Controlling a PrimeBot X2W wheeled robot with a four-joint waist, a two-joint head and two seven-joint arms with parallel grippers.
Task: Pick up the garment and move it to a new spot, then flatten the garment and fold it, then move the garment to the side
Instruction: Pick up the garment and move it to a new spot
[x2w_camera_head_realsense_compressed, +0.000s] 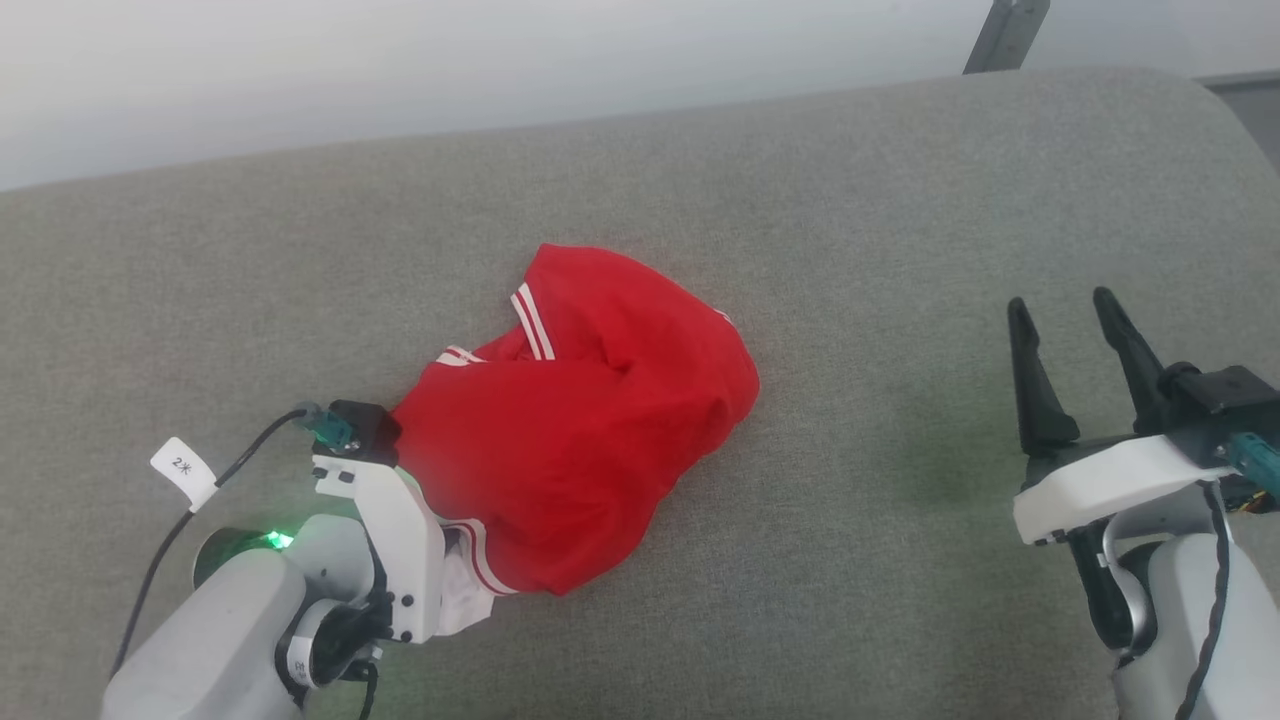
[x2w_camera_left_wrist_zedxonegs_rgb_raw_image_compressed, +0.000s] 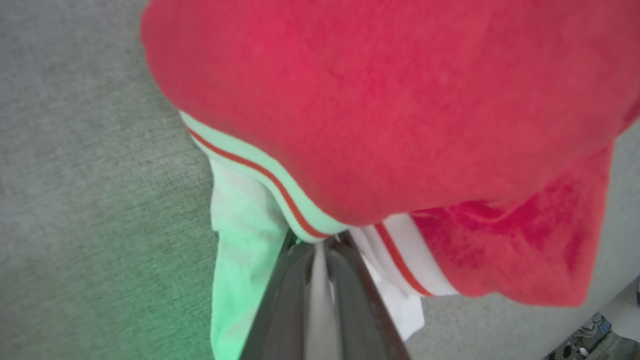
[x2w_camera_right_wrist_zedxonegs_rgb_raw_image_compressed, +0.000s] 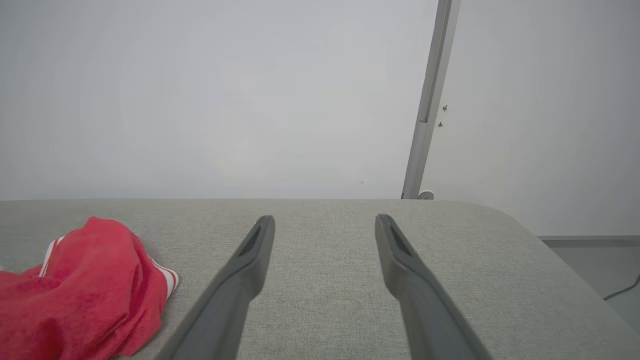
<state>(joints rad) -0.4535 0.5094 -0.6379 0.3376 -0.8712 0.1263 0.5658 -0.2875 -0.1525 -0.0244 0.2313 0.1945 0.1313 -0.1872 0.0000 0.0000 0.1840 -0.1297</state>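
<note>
Left jaws were clenched on the white striped trim (x2w_camera_left_wrist_zedxonegs_rgb_raw_image_compressed: 260, 172) of the red jersey T-shirt (x2w_camera_head_realsense_compressed: 580, 420), bunched just beyond them on the grey surface (x2w_camera_head_realsense_compressed: 900, 220). Right jaws stood released, well apart. Risk: so thin a pinch could slip when lifted.

Left gripper (x2w_camera_left_wrist_zedxonegs_rgb_raw_image_compressed: 322, 244) tips perhaps under garment (x2w_camera_left_wrist_zedxonegs_rgb_raw_image_compressed: 400, 100)
</note>
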